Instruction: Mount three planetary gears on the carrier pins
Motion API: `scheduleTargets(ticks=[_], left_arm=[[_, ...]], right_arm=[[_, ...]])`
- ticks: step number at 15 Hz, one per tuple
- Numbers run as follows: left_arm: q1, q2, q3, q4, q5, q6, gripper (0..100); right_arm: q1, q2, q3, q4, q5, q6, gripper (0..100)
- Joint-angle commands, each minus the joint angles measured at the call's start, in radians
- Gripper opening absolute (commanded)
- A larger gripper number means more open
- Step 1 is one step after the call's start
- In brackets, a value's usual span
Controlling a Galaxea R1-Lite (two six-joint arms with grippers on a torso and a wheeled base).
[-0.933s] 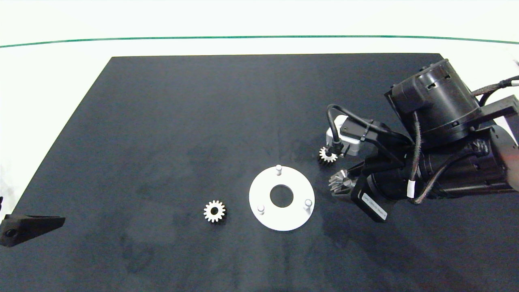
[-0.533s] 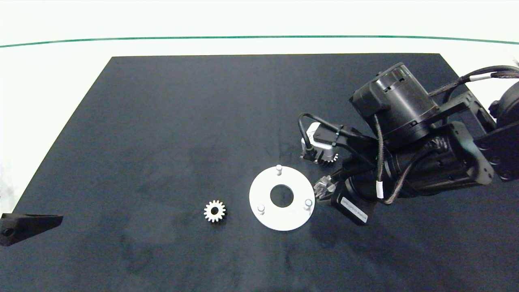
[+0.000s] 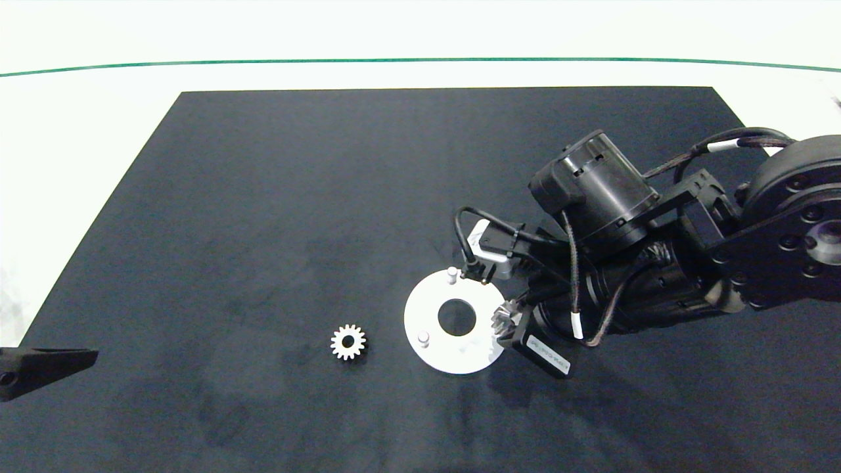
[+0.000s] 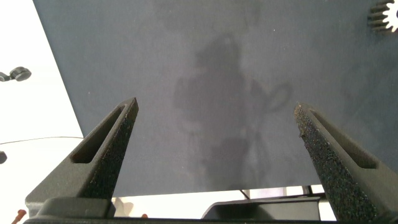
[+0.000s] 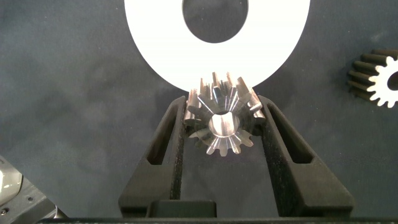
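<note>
— Holding anything, the right gripper [image 5: 219, 127]?
— Yes, its grey fingers clamp a small silvery toothed gear [image 5: 219, 124], just at the rim of the flat white disc [image 5: 149, 43] with whitish pegs [image 3: 451, 272].
— And the left gripper [image 4: 217, 134]?
— Spread wide, empty, over the dark mat [image 4: 205, 74]; another silvery gear [image 3: 347, 341] lies well ahead of it.

My right gripper [image 5: 227, 134] is dark grey, the gear [image 5: 222, 124] in it silvery. The disc [image 3: 453, 322] and its pins [image 3: 424, 339] are white, a loose gear [image 3: 347, 341] whitish, the surface [image 3: 263, 197] black, perhaps faintly smudged.
</note>
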Motion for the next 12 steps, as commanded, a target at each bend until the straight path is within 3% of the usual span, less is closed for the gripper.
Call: scheduleTargets(ticks=[1,12], left_arm=[[0.003,-0.002,0.0,0.004,0.0,0.001,100],[0.005,-0.006,0.0,0.004,0.0,0.001,100]], right_arm=[[0.001,0.013,-0.001,0.002,-0.001,-0.002,19],[-0.011,0.047,-0.009,0.001,-0.002,-0.004,19]])
